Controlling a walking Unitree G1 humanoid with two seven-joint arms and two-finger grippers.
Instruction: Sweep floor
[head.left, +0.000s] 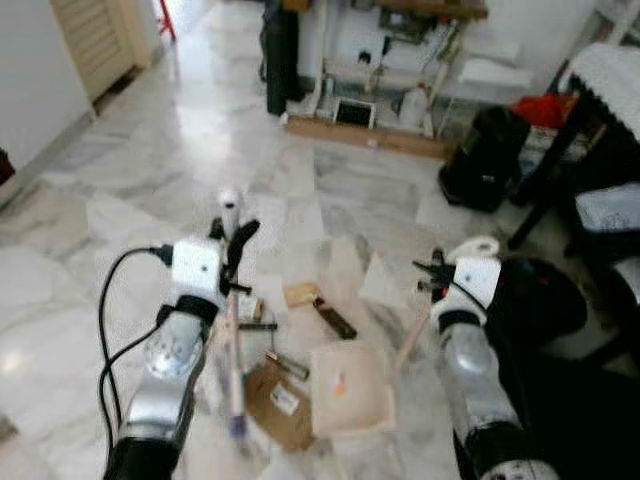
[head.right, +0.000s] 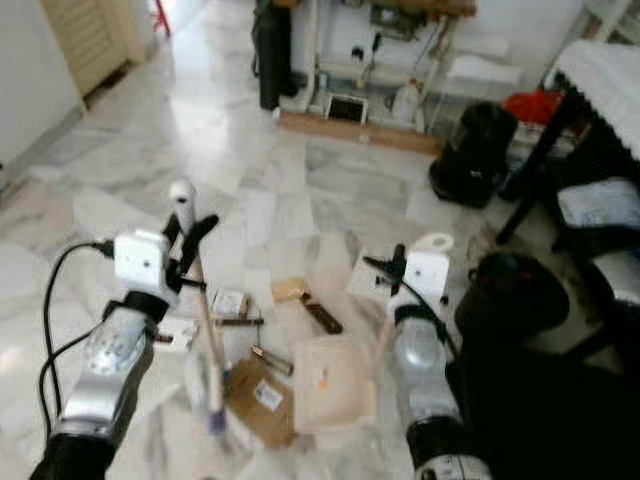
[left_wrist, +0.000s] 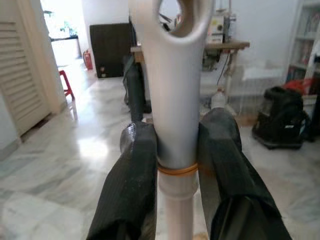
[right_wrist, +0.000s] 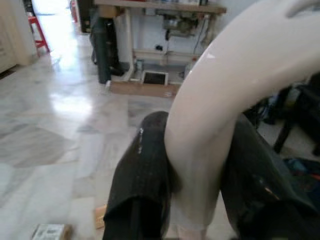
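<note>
- Left arm is bent up at the near left, and the left gripper (head.left: 236, 243) is clamped tight on the broom handle (left_wrist: 172, 100), just under its hanging hole.
- The broom (head.left: 236, 370) slants down to the marble floor (head.left: 150, 170), its head by the litter.
- Right arm is raised at the near right; the right gripper (head.left: 432, 277) is squeezed around the curved white dustpan handle (right_wrist: 235, 95).
- The dustpan (head.left: 350, 390) sits on the floor between the arms, a small orange scrap inside, next to flattened cardboard (head.left: 275, 400).

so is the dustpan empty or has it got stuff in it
Nearly empty: the dustpan held by the right gripper holds just one small orange scrap; the cardboard piece and other litter lie on the floor beside it.
</note>
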